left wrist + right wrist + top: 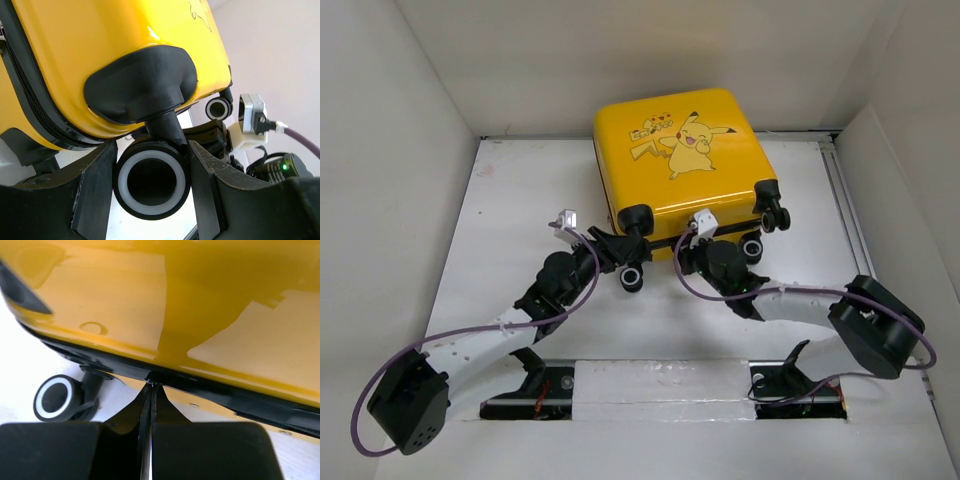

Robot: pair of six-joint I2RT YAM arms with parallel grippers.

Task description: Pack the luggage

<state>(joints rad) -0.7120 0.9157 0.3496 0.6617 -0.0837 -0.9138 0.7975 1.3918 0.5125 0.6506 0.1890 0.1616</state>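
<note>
Left hand [151, 152] astride wheel [151, 181] of luggage [100, 45]

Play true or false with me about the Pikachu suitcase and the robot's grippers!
1. The luggage has Pikachu facing up. True.
2. The luggage lies wide open. False: it is closed.
3. A wheel sits between the fingers of the left gripper. True.
4. The right gripper is wide open. False: its fingers are pressed together at the black zipper trim.
</note>
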